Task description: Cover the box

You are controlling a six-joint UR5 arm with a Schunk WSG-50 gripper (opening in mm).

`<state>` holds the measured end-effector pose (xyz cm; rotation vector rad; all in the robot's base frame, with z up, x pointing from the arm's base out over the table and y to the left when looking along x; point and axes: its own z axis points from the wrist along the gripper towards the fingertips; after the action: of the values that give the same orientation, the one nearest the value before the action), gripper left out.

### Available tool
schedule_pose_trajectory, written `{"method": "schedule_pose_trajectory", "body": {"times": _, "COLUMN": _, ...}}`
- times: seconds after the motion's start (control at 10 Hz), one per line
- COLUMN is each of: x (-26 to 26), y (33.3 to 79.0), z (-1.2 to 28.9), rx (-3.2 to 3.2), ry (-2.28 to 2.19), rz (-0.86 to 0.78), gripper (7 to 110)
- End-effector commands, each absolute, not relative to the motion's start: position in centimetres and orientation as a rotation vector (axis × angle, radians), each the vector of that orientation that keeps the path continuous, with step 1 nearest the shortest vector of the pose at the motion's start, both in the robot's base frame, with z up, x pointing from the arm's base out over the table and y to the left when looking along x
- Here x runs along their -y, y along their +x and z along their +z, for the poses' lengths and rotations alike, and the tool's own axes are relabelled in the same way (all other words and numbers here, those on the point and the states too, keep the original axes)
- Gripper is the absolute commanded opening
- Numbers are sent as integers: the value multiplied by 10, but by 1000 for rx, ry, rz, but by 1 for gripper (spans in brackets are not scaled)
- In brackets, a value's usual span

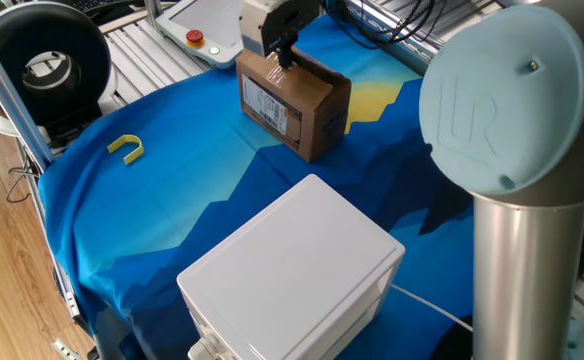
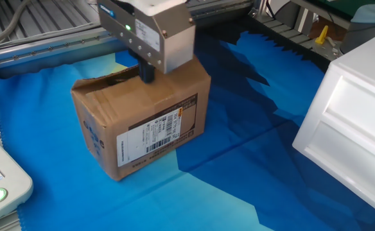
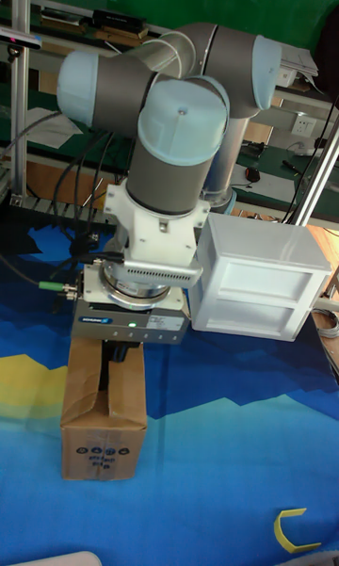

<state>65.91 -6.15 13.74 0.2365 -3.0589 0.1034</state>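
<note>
The gripper (image 2: 147, 72) presses down on the box (image 2: 142, 125) directly beneath it — 1 flap flattened, fingers seemingly together — the carton standing on the blue cloth (image 2: 239, 160).

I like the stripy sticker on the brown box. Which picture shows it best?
The other fixed view: the barcode label faces that camera, large and sharp on the box. One fixed view shows it small and slanted. The tall fixed view shows only another, round-marked side.
</note>
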Motion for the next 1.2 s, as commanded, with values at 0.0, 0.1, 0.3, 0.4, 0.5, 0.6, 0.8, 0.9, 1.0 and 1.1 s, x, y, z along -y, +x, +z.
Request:
{"method": "schedule_pose_trajectory", "body": {"times": 0.0, "x": 64, "y": 664, "z": 121, "rx": 3066, "ry": 243, "rz": 83, "gripper": 7}}
{"method": "schedule_pose_trajectory", "body": {"times": 0.1, "x": 58, "y": 666, "z": 112, "rx": 3070, "ry": 234, "rz": 62, "gripper": 7}}
{"method": "schedule_pose_trajectory", "body": {"times": 0.3, "x": 46, "y": 667, "z": 100, "rx": 3081, "ry": 207, "rz": 76, "gripper": 7}}
{"method": "schedule_pose_trajectory", "body": {"times": 0.4, "x": 43, "y": 668, "z": 98, "rx": 3083, "ry": 197, "rz": 86, "gripper": 7}}
{"method": "schedule_pose_trajectory", "body": {"times": 0.5, "x": 42, "y": 668, "z": 98, "rx": 3083, "ry": 197, "rz": 86, "gripper": 7}}
{"method": "schedule_pose_trajectory", "body": {"times": 0.6, "x": 43, "y": 669, "z": 97, "rx": 3082, "ry": 200, "rz": 91, "gripper": 7}}
{"method": "schedule_pose_trajectory", "body": {"times": 0.8, "x": 46, "y": 671, "z": 95, "rx": 3082, "ry": 204, "rz": 93, "gripper": 7}}
{"method": "schedule_pose_trajectory", "body": {"times": 0.9, "x": 48, "y": 672, "z": 95, "rx": 3080, "ry": 214, "rz": 83, "gripper": 7}}
{"method": "schedule_pose_trajectory", "body": {"times": 1.0, "x": 50, "y": 672, "z": 99, "rx": 3075, "ry": 223, "rz": 71, "gripper": 7}}
{"method": "schedule_pose_trajectory", "body": {"times": 1.1, "x": 52, "y": 672, "z": 102, "rx": 3070, "ry": 229, "rz": 67, "gripper": 7}}
